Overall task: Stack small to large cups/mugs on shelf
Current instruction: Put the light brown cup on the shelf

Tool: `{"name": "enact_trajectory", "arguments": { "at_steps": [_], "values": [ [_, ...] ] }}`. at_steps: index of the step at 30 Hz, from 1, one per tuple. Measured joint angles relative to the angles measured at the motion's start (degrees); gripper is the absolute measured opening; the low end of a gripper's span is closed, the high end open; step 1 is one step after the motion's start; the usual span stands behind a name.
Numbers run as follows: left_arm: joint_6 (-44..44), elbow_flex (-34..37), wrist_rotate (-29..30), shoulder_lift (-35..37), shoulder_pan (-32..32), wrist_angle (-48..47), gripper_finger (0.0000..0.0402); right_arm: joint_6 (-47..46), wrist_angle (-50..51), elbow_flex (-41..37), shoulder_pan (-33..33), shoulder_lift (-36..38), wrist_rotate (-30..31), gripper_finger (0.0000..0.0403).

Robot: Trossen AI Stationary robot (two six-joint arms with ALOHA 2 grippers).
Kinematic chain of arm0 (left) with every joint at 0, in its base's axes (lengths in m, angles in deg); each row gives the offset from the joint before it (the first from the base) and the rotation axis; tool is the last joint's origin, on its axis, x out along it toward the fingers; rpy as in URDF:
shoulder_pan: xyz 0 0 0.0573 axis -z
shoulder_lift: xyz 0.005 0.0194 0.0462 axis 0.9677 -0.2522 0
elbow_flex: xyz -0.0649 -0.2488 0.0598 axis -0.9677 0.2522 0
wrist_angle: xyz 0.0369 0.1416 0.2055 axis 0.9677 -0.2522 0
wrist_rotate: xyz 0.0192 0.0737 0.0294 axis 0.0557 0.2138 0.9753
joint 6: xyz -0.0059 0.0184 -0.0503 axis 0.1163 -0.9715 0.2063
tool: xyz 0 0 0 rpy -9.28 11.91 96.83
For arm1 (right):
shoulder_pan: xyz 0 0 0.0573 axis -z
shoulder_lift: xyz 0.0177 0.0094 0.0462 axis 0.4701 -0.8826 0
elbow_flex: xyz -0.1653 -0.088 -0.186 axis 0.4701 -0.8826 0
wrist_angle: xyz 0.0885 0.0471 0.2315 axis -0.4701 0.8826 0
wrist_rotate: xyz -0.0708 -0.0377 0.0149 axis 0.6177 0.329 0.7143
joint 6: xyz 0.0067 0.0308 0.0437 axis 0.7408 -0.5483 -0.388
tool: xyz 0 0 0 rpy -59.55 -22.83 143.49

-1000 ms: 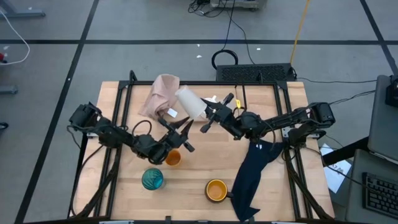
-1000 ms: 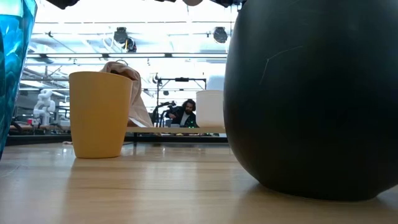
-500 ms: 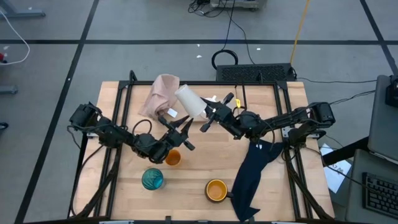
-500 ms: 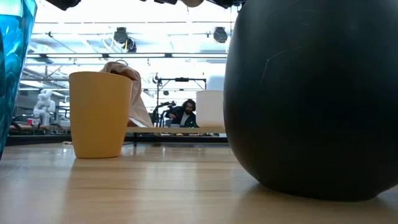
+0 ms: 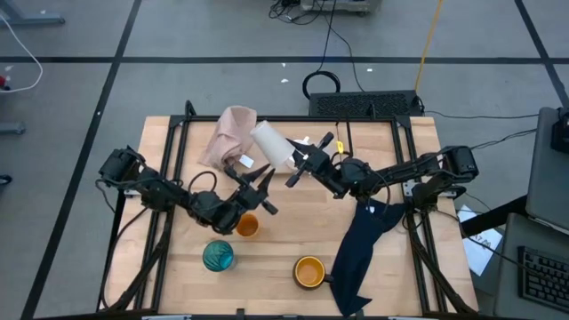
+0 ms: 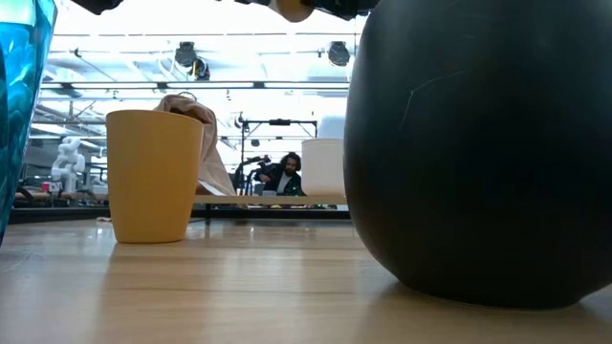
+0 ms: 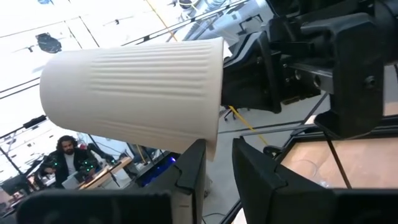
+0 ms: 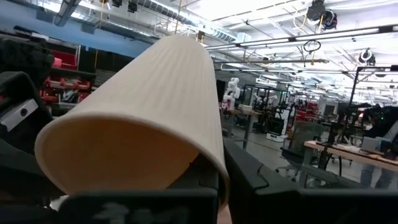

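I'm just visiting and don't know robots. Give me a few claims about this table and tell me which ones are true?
1. The right gripper holds a beige cup above the table. True.
2. The teal glass lies on its side. False: it stands upright, mouth up.
3. A navy cloth lies on the table's right part. True.
4. The orange-yellow mug is stacked inside the teal glass. False: it stands by itself beside the navy cloth, apart from the glass.

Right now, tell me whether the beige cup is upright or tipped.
Tipped: the beige ribbed cup lies sideways in the air, its rim pinched by the right gripper.
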Motion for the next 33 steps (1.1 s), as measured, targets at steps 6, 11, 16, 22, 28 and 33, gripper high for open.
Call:
{"name": "enact_trajectory", "arguments": {
  "at_steps": [6, 11, 16, 22, 28, 33],
  "values": [
    [0.4, 0.0, 0.8, 0.0, -1.3, 0.3, 0.0081, -2.4, 1.4, 0.0, -0.4, 0.0, -0.2, 0.0000],
    [0.3, 0.0, 2.0, 0.0, -1.8, -0.1, 0.0081, -3.5, 2.6, 0.0, -1.1, 0.0, -0.2, 0.0000],
    [0.5, 0.0, 2.6, 0.0, -2.0, -0.5, 0.0081, -3.2, 2.3, 0.0, -2.0, 0.0, -0.2, 0.0000],
    [0.5, 0.0, 2.9, 0.0, -2.3, -0.5, 0.0081, -3.4, 2.4, 0.0, -2.8, 0.1, -0.5, 0.0000],
    [0.5, 0.0, 3.4, 0.0, -2.6, -0.6, 0.0081, -3.8, 2.1, 0.0, -3.9, 0.1, -1.2, 0.0001],
    [0.5, 0.0, 3.5, 0.0, -2.6, -0.6, 0.0081, -4.3, 2.5, 0.0, -4.0, 0.1, -1.6, 0.0001]
  ]
}}
